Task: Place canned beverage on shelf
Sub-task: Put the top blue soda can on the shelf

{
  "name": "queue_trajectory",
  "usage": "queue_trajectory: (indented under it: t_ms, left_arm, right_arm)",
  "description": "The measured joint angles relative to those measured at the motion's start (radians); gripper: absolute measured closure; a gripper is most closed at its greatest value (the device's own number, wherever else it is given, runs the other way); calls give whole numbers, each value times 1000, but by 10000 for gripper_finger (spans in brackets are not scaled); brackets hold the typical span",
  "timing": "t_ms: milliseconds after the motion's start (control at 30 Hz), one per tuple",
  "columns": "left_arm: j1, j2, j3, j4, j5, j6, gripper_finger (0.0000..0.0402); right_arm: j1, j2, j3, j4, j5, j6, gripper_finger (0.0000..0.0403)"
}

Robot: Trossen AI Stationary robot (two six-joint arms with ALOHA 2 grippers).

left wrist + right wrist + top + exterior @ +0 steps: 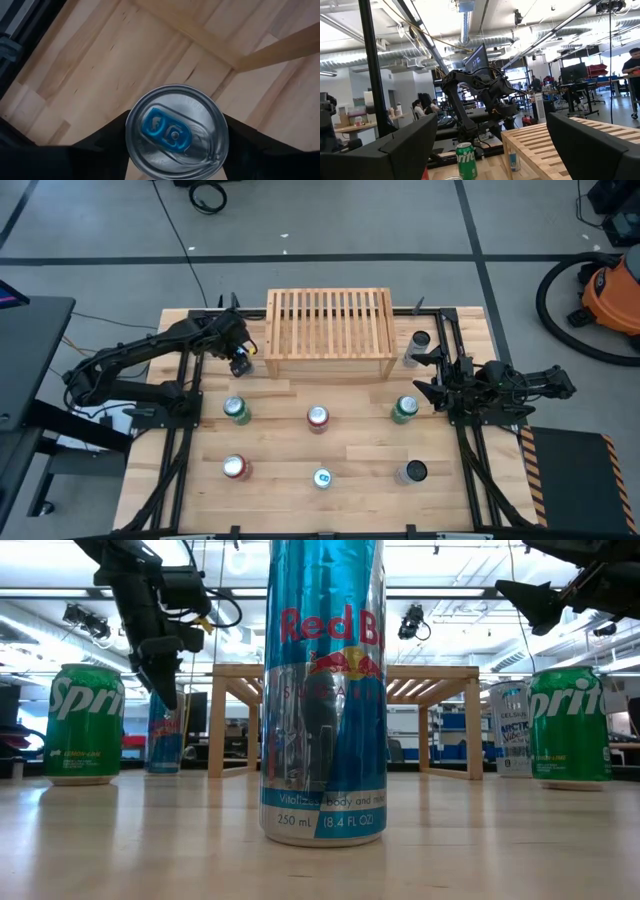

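Nearest the low camera stands a tall blue-and-silver Red Bull can (322, 690), at the table's near edge, centre. Behind it, a red-topped can (318, 417) sits mid-table between two green Sprite cans, the left one (235, 410) and the right one (404, 409). Farther back, beside the left front corner of the light slatted-wood shelf (329, 333), a slim blue can with a blue pull tab (175, 132) stands upright on the wooden table (360, 455). The left gripper (241, 361) hangs over it, its dark fingers (107, 140) spread on either side of the can's rim. The right gripper (425, 375) hovers open near the right Sprite can, right of the shelf.
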Motion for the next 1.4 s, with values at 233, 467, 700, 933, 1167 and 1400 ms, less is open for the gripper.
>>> queue_trajectory:
  t_ms: [233, 467, 700, 933, 1167, 1400]
  left_arm:
    - [-3, 0, 1, -2, 4, 14, 158]
    - [-3, 0, 61, -68, 5, 40, 157]
    - [-3, 0, 248, -179, 5, 76, 156]
    - [-2, 0, 470, -279, -9, 106, 155]
    - [-2, 32, 657, -308, -43, 146, 155]
    - [-2, 167, 875, -366, -42, 177, 155]
  right_arm:
    - [0, 0, 0, 0, 0, 0, 16]
    - [0, 0, 0, 0, 0, 0, 16]
    - [0, 0, 0, 0, 0, -5, 16]
    - [0, 0, 0, 0, 0, -7, 16]
    - [0, 0, 0, 0, 0, -7, 16]
    - [0, 0, 0, 0, 0, -7, 16]
